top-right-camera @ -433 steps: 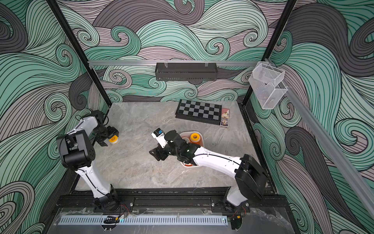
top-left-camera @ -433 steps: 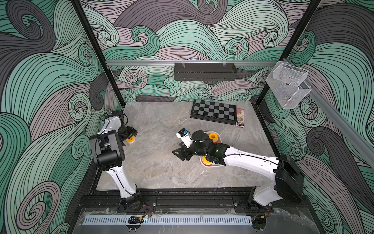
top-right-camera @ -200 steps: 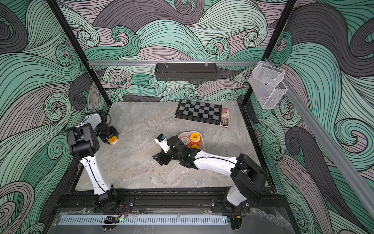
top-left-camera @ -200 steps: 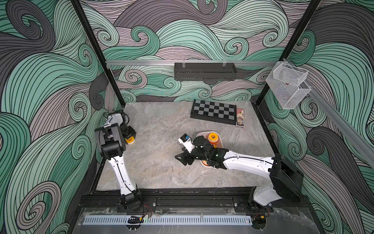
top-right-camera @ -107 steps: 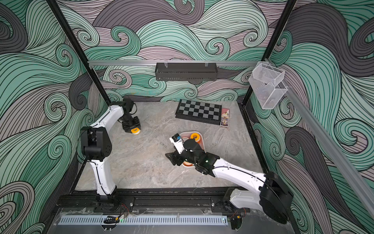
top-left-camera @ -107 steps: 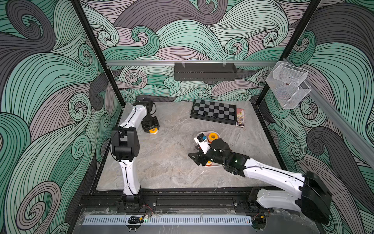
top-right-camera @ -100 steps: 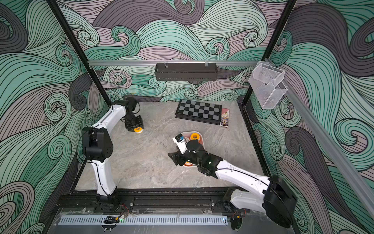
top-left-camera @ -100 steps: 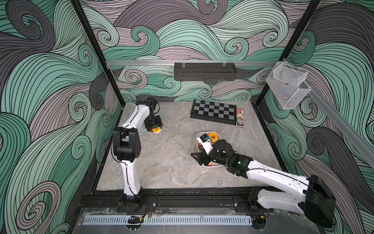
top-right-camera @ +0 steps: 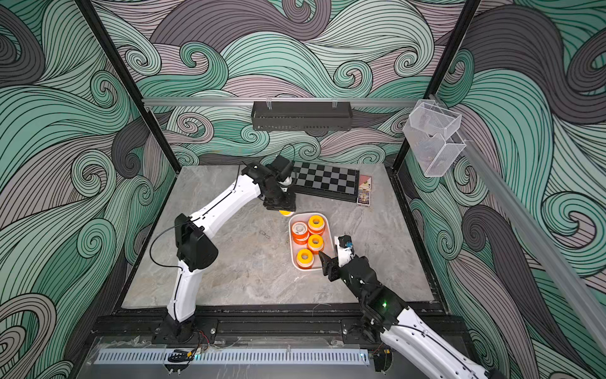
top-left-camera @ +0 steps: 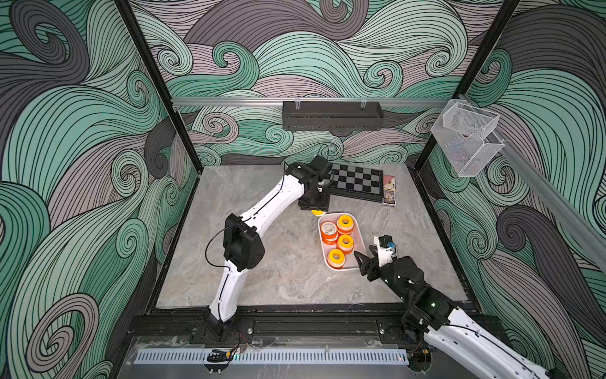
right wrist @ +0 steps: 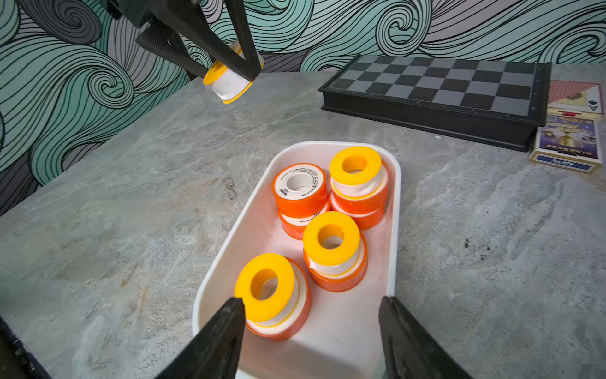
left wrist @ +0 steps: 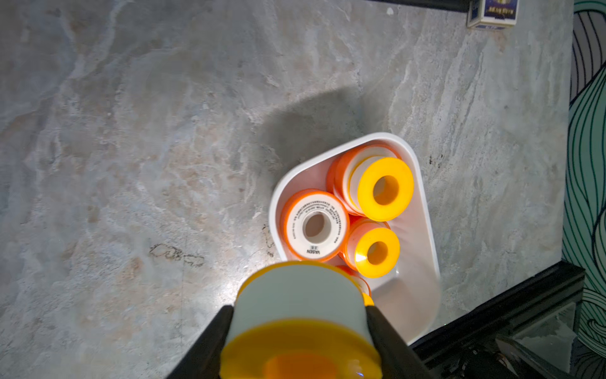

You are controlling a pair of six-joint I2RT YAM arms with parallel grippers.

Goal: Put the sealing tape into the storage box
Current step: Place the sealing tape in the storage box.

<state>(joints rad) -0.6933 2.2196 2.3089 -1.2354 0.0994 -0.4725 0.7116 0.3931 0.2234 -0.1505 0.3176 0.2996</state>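
- The left gripper (left wrist: 299, 315) pinches one yellow spool (right wrist: 229, 83) by its white middle. It hangs above the table (top-left-camera: 262, 262), just beside the far end of the storage box (right wrist: 344, 315).
- The storage box is a white tray. Four little piles of sealing tape (right wrist: 331, 236) stand in it. Three have a yellow top and one has a white face.
- The right gripper (right wrist: 311, 301) is at the near end of the box. Its fingers are spread wide and hold nothing.
- A chessboard (top-left-camera: 357, 182) and a card box (top-left-camera: 389, 197) lie at the back.
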